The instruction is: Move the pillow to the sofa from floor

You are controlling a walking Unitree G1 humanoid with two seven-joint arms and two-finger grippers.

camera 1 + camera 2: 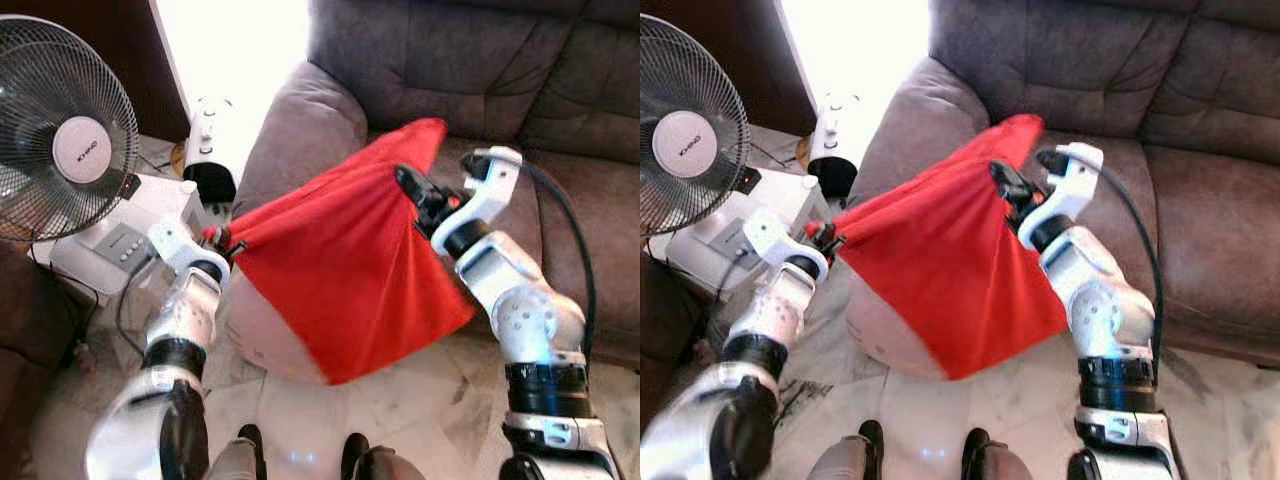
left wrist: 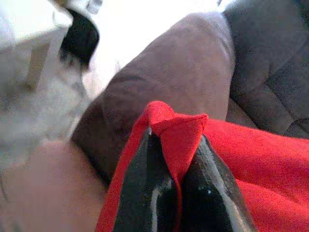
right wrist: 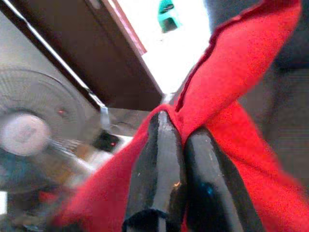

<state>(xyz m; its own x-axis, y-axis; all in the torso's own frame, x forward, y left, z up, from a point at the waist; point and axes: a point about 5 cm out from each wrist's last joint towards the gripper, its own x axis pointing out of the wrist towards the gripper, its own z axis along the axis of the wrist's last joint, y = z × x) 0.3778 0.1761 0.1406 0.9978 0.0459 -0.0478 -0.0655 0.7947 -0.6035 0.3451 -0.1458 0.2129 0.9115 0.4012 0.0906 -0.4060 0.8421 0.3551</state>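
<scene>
Both sets of jaws are pressed together on red fabric. Left gripper: its two black fingers pinch a folded corner of the pillow, with cloth showing between and above the tips. Right gripper: fingers likewise clamped on a fold of the same red cover, fabric running up and away past the tips.

Pillow position: held off the floor between the two grippers, stretched from the left gripper at its left corner to the right gripper near its upper right. Its top corner rises in front of the sofa seat; its lower point hangs down toward the floor, apart from the tiles as far as can be seen. The red cover hangs loose, and a pale pink rounded object shows behind it, below its left edge.

Edges and room: the sofa, brown-grey, stands directly behind the pillow. Its rounded armrest lies just behind the pillow's left half, and the seat cushion extends to the right. The pillow's upper corner overlaps the seat front in the head views; contact cannot be judged.

To the robot's left: a standing fan, a white box-shaped unit below it, and a white appliance beside the armrest, all close to the left arm. A person's feet stand on pale floor tiles below the pillow.
</scene>
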